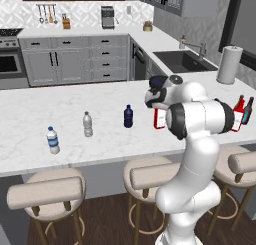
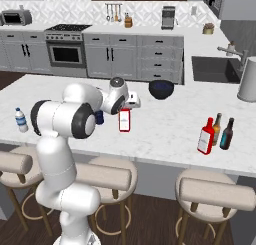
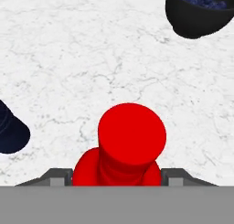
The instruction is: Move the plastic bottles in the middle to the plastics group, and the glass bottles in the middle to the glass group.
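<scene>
Far left on the marble counter (image 1: 65,106): labelled water bottle (image 1: 53,140) and plain clear bottle (image 1: 88,124), the plastics group. Right of them, navy bottle (image 1: 128,116), not yet moved. Next, red bottle (image 2: 124,120) under gripper (image 2: 131,102), fingers flanking its cap; grip cannot be judged. Far right: second red bottle (image 2: 205,136) already beside brown bottle (image 2: 217,128) and teal bottle (image 2: 227,133).

open marble around red bottle (image 2: 124,120), navy bottle (image 1: 128,116) close beside, dark bowl (image 2: 161,89) behind
</scene>
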You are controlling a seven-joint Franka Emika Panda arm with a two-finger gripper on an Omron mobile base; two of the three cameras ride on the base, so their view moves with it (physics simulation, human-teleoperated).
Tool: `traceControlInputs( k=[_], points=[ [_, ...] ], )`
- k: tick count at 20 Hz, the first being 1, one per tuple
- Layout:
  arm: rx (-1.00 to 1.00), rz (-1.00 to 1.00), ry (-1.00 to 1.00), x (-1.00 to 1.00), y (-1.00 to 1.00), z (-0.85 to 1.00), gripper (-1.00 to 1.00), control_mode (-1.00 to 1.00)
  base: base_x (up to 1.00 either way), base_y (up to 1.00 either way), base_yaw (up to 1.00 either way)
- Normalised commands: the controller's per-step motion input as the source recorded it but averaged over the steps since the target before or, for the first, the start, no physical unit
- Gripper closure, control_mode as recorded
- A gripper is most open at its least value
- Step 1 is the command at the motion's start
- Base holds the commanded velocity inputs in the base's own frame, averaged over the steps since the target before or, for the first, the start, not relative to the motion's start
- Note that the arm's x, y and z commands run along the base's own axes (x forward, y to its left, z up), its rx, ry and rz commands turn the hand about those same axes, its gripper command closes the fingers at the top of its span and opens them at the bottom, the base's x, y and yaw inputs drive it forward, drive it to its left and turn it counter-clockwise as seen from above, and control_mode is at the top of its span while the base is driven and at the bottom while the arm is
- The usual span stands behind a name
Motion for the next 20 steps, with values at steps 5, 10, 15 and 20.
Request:
traceControlInputs(
  k=[5, 10, 15, 20],
  points=[
    [0.00, -0.17, -0.02, -0.31, -0.45, 0.29, 1.00, -1.00, 0.00, 0.00, 0.00],
    [0.00, -0.35, -0.01, -0.35, -0.65, 0.14, 1.00, -1.00, 0.00, 0.00, 0.00],
    [-0.02, -0.46, 0.00, -0.09, -0.67, 0.04, 1.00, -1.00, 0.00, 0.00, 0.00],
    [-0.03, -0.43, 0.00, 0.00, -0.64, 0.00, 1.00, -1.00, 0.00, 0.00, 0.00]
  ],
)
